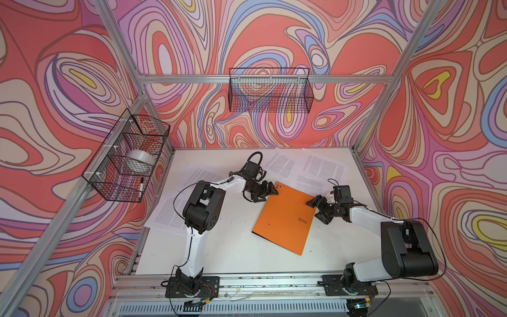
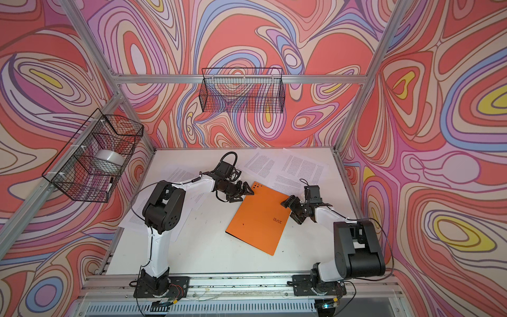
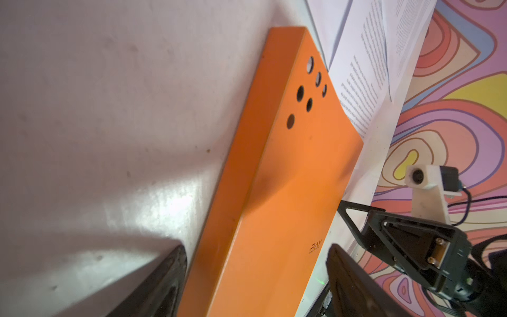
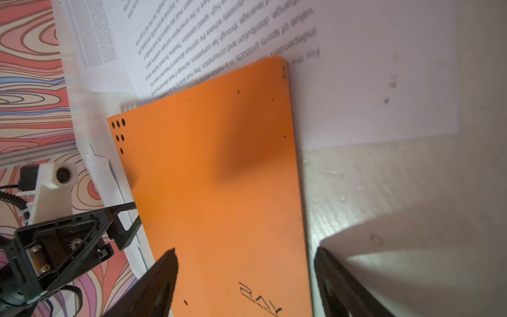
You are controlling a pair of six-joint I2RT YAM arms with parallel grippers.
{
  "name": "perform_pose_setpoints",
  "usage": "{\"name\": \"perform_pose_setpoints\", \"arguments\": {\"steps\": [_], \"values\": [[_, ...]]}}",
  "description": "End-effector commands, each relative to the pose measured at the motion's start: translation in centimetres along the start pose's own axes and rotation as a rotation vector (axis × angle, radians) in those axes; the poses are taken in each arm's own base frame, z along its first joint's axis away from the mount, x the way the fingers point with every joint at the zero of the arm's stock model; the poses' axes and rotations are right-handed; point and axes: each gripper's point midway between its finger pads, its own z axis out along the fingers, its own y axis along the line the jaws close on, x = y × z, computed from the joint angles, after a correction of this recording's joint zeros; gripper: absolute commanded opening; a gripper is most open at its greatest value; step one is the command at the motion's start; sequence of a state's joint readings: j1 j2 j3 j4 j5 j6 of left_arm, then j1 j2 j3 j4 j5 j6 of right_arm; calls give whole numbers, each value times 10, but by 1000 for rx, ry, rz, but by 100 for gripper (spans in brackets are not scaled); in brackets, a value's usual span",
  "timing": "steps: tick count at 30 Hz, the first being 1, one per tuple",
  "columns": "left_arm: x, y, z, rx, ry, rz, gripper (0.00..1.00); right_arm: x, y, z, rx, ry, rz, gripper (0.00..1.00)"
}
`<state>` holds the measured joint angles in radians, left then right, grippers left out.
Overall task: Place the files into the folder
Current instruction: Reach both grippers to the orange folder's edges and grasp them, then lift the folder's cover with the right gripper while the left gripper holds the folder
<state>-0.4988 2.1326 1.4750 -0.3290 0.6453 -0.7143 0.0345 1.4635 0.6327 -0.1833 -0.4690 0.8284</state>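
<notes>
The orange folder (image 1: 285, 219) (image 2: 259, 219) lies shut and flat at the table's middle, with the dotted corner at the far side. My left gripper (image 1: 266, 196) (image 3: 256, 263) is open at the folder's far left corner, its fingers standing either side of the spine edge. My right gripper (image 1: 317, 213) (image 4: 244, 260) is open at the folder's right edge, one finger over the orange cover and one over the table. White printed files (image 1: 321, 167) (image 4: 219, 35) lie behind the folder, one tucked partly under it. More files (image 1: 167, 214) lie at the left, partly hidden by the left arm.
A wire basket (image 1: 270, 90) hangs on the back wall. A second wire basket (image 1: 129, 156) on the left frame holds a tape roll (image 1: 141, 160) and a marker (image 1: 141, 186). Aluminium posts stand at the table's corners and a rail (image 1: 260, 280) runs along its front.
</notes>
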Motion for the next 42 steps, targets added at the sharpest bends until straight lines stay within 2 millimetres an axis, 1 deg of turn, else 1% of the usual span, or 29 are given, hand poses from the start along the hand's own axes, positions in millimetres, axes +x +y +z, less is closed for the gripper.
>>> {"name": "perform_pose_setpoints", "arguments": {"steps": [1, 6, 11, 15, 18, 22, 24, 26, 29, 31, 33, 35, 36, 39, 42], "values": [[24, 29, 1, -121, 72, -5, 80, 8, -13, 3, 80, 22, -38, 82], [37, 32, 5, -127, 107, 17, 80, 23, -5, 9, 86, 42, -70, 82], [45, 37, 13, -146, 131, 20, 79, 24, 4, 5, 74, 25, -73, 80], [49, 39, 19, -160, 139, 25, 78, 19, 19, -6, 50, 4, -97, 80], [53, 46, 22, -181, 140, 14, 78, 16, 32, -17, 38, -11, -123, 80], [55, 52, 23, -201, 135, -2, 78, 11, 42, -29, 51, -26, -144, 79], [56, 52, 23, -193, 139, -3, 77, 10, 51, -33, 20, -34, -156, 78], [57, 50, 23, -183, 143, -10, 77, 10, 57, -36, 10, -29, -165, 77], [57, 46, 22, -168, 139, -16, 77, 13, 71, -37, -73, -24, -199, 71], [57, 45, 23, -156, 142, -26, 77, 20, 85, -35, -189, -10, -247, 67], [58, 43, 25, -141, 149, -38, 77, 30, 94, -33, -297, 17, -294, 65], [57, 41, 26, -133, 148, -42, 77, 39, 96, -32, -365, 40, -309, 62], [56, 41, 25, -132, 146, -43, 77, 42, 95, -31, -386, 46, -309, 60], [55, 43, 23, -150, 140, -49, 77, 42, 84, -31, -341, 28, -299, 55], [53, 44, 21, -144, 132, -73, 77, 40, 84, -39, -324, -3, -298, 56]]}}
